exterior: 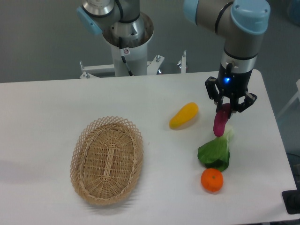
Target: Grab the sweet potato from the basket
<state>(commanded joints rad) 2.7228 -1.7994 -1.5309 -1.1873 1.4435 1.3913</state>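
The purple-magenta sweet potato (220,121) hangs nearly upright in the air at the right side of the table, its upper end pinched in my gripper (227,108), which is shut on it. Its lower tip is well above the leafy green vegetable. The tan wicker basket (107,159) lies empty at the front left, well apart from the gripper.
A yellow elongated vegetable (183,115) lies left of the gripper. A green bok choy (215,152) lies directly under the hanging tuber, with a round orange fruit (212,180) in front of it. The robot's base column (127,44) stands behind the table's back edge.
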